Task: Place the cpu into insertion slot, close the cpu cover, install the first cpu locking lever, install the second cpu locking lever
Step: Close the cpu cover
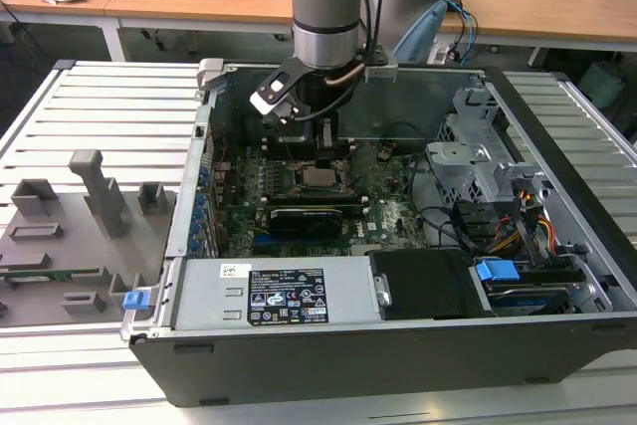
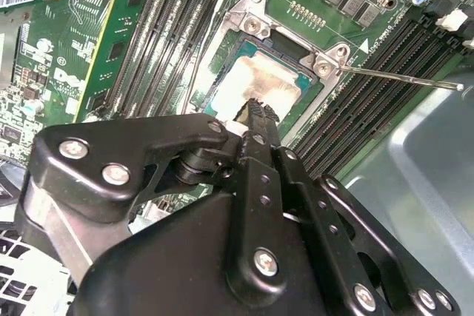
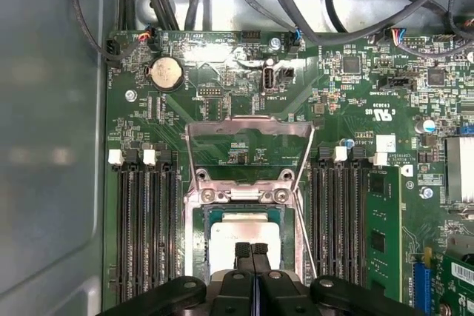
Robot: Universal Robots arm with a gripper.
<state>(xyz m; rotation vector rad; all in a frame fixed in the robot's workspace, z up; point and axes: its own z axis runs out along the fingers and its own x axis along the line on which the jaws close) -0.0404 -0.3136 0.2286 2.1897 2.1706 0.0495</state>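
The cpu (image 3: 244, 229), a pale square chip, lies flat in the insertion slot (image 3: 198, 236) on the green board, and I see it in both wrist views (image 2: 261, 83). The cpu cover (image 2: 285, 48), a thin metal frame, stands open at the socket's far edge. My gripper (image 3: 252, 249) hangs straight over the chip with its two black fingers pressed together and nothing between them; the tips (image 2: 255, 109) are at or just above the chip's face. One thin locking lever (image 2: 404, 79) sticks out free past the socket's corner. In the exterior view the gripper (image 1: 323, 141) reaches down into the open computer case above the socket (image 1: 320, 176).
Long black memory slots (image 3: 144, 227) run along both sides of the socket. The open cpu cover stands up beyond it, near a coin battery (image 3: 166, 73). Case walls (image 1: 204, 146), a labelled power supply (image 1: 284, 296), a drive cage (image 1: 478, 156) and cables (image 1: 528, 226) surround the board. Grey fixtures (image 1: 90, 216) sit outside.
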